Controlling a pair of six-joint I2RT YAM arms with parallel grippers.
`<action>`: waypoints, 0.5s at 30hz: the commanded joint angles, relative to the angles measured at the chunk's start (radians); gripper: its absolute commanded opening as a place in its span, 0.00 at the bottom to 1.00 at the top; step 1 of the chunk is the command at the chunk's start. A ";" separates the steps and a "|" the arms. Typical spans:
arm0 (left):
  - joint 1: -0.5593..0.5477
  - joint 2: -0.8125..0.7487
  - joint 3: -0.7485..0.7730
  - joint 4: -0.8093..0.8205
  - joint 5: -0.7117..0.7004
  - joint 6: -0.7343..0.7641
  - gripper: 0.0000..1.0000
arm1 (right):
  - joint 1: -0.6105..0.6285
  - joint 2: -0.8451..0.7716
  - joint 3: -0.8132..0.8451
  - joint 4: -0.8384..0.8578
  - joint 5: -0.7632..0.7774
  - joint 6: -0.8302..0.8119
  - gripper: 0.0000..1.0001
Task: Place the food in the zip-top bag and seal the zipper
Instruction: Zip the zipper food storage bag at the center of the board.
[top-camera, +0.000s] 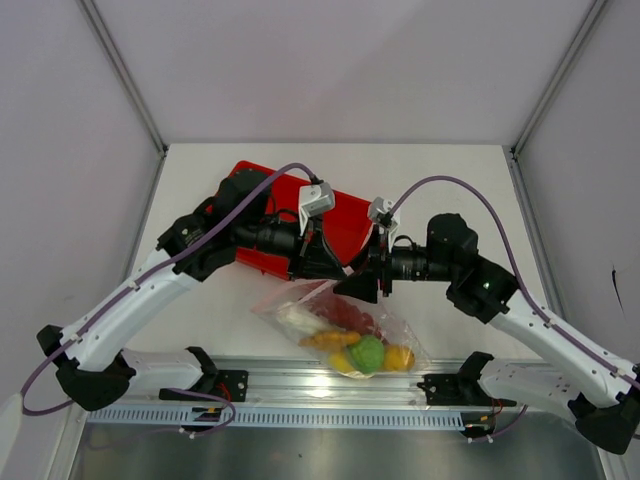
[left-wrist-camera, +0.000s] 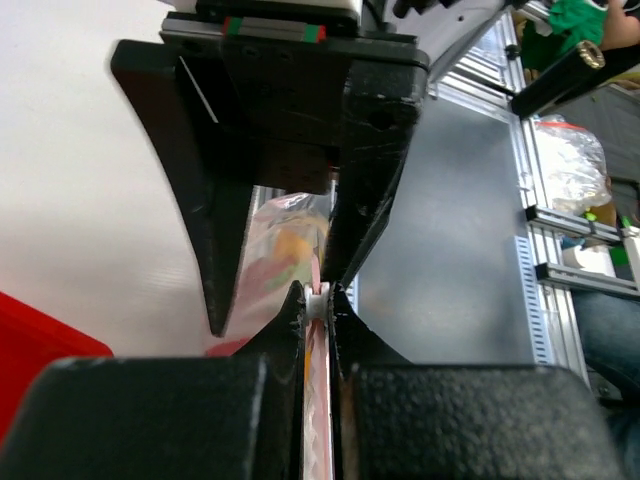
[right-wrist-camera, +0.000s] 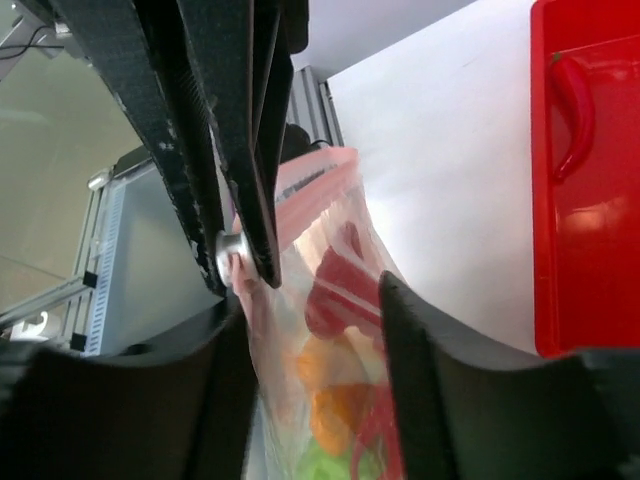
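White table (top-camera: 450, 190), grey walls (top-camera: 330, 60) close on three sides. The zip-top bag (top-camera: 300, 305), food (top-camera: 365, 350) inside, sits between the red tray (top-camera: 350, 225) and the near rail (top-camera: 300, 372). Left gripper (left-wrist-camera: 318, 300) pinches the zipper (left-wrist-camera: 318, 400) tight; right gripper (right-wrist-camera: 310, 290) has its jaws apart around the bag.

Table (top-camera: 450, 180) bears red tray (top-camera: 352, 222); zip-top bag (top-camera: 278, 306) beside.

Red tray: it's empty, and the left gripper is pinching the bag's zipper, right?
Not empty: the right wrist view shows one red chilli lying in the red tray. The left gripper is indeed pinching the zipper of the zip-top bag.
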 joint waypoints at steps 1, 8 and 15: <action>0.009 0.008 0.064 0.027 0.037 -0.005 0.01 | 0.007 -0.003 0.073 -0.046 -0.077 -0.083 0.59; 0.011 0.017 0.084 0.002 0.057 0.000 0.01 | 0.002 0.025 0.079 -0.050 -0.193 -0.076 0.57; 0.009 0.020 0.081 -0.004 0.074 0.003 0.01 | -0.001 0.074 0.118 -0.047 -0.207 -0.076 0.00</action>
